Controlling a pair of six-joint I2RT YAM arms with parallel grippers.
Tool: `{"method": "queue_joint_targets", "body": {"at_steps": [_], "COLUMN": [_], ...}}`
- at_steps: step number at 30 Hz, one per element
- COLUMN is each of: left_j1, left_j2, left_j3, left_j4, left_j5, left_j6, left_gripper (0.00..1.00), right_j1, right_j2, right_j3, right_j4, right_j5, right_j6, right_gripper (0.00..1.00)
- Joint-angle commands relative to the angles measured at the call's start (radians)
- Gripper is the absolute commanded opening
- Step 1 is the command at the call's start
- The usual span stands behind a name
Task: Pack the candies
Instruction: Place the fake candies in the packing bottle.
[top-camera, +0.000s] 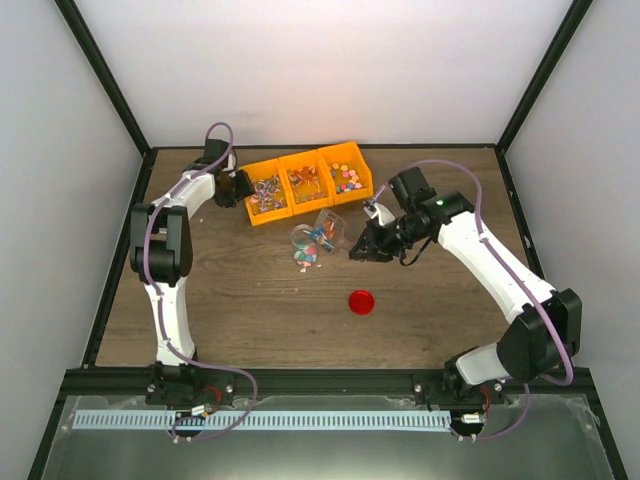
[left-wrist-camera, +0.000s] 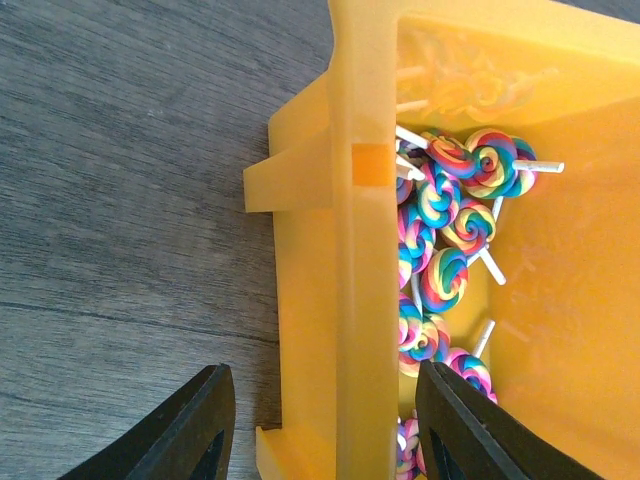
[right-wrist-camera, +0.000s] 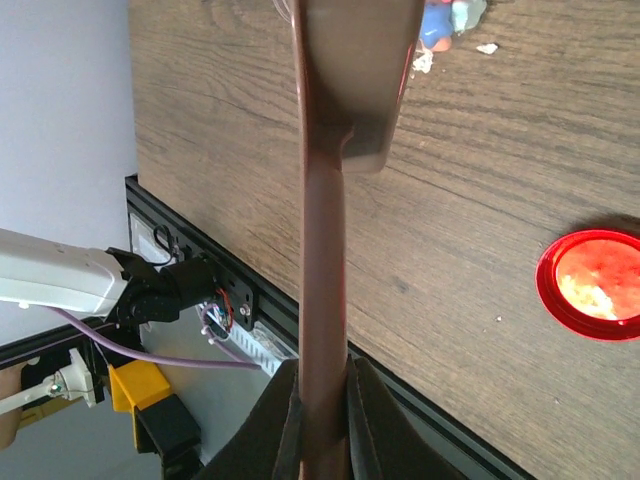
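Small multicoloured candies (top-camera: 306, 257) lie at the bottom of a clear jar (top-camera: 318, 232); a few candies (right-wrist-camera: 441, 20) show at the top of the right wrist view. More fill the right-hand yellow bin (top-camera: 347, 176). My right gripper (right-wrist-camera: 323, 365) (top-camera: 363, 248) is shut on the handle of a brown scoop (right-wrist-camera: 325, 250), whose bowl points toward the jar. My left gripper (left-wrist-camera: 322, 370) (top-camera: 238, 187) stands open astride the side wall of the left yellow bin (left-wrist-camera: 350, 280), one finger outside it and one inside, neither touching.
Three yellow bins sit in a row at the back; the left one holds swirl lollipops (left-wrist-camera: 450, 230), the middle bin (top-camera: 307, 183) mixed sweets. A round red lid (top-camera: 361, 301) (right-wrist-camera: 592, 285) lies on the wood in front of the jar. Black frame rails edge the table.
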Motion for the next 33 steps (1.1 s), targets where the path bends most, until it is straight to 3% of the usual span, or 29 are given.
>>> {"method": "queue_joint_targets", "body": {"at_steps": [1, 33], "left_j1": [0.005, 0.012], "left_j2": [-0.020, -0.021], "left_j3": [-0.007, -0.026], "left_j4": [0.018, 0.030], "left_j5": [0.015, 0.029], "left_j6": [0.007, 0.011], "left_gripper": [0.52, 0.52], "right_j1": [0.018, 0.093], "right_j2": [0.008, 0.144], "right_j3": [0.074, 0.323], "right_j4": [-0.057, -0.261], "right_j5": [0.029, 0.166], "right_j6": [-0.020, -0.012], "right_gripper": [0.01, 0.01]}}
